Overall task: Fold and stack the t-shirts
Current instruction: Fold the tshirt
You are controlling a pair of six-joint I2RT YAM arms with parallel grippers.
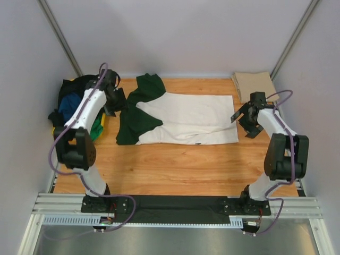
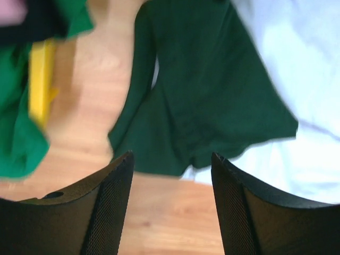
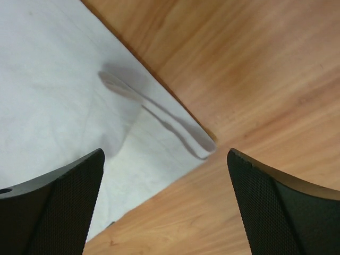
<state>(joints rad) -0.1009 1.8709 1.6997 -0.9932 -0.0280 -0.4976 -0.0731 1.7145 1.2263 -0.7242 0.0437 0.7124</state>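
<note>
Cream tee [image 1: 191, 119]: laid flat on the wooden table [image 1: 175, 170]. The body is a smooth, pale rectangle. Its dark green sleeves [image 1: 135, 114] lie rumpled and bunched at one end. There is a small dark mark on the near hem, too small to read.

My left gripper [image 1: 114, 101] hangs over the sleeve end of the cream tee. Left wrist view: my fingers [image 2: 111, 202] are black and curved, with fine mesh on the inner faces. They stand apart with nothing between them. Beneath the left gripper [image 2: 171, 159], the dark green sleeves [image 2: 212, 95] are matte, soft knit, falling in long folds. Their wavy edge laps over the cream tee [image 2: 308, 64].

Beyond the sleeve end of the cream tee sits a heap of tees [image 1: 71, 101], a loose, crumpled pile of black, blue and green. The wrist view also catches a blurred pink patch in it. Under the heap is the edge of a yellow tray [image 2: 40, 79], hard, glossy plastic.

Tan tee [image 1: 254, 85]: folded into a neat, flat square. It lies off the far corner of the cream tee's hem end, apart from it.

My right gripper [image 1: 245, 118] is just beside the hem end of the cream tee. Right wrist view: the right gripper [image 3: 164, 154] has its fingers [image 3: 58, 202] spread wide, holding nothing. They have the same black mesh faces. Below them is a corner of the cream tee [image 3: 53, 79], with a smooth surface and one raised crease running toward the tip. Bare, warm-toned wood grain shows beside it.
</note>
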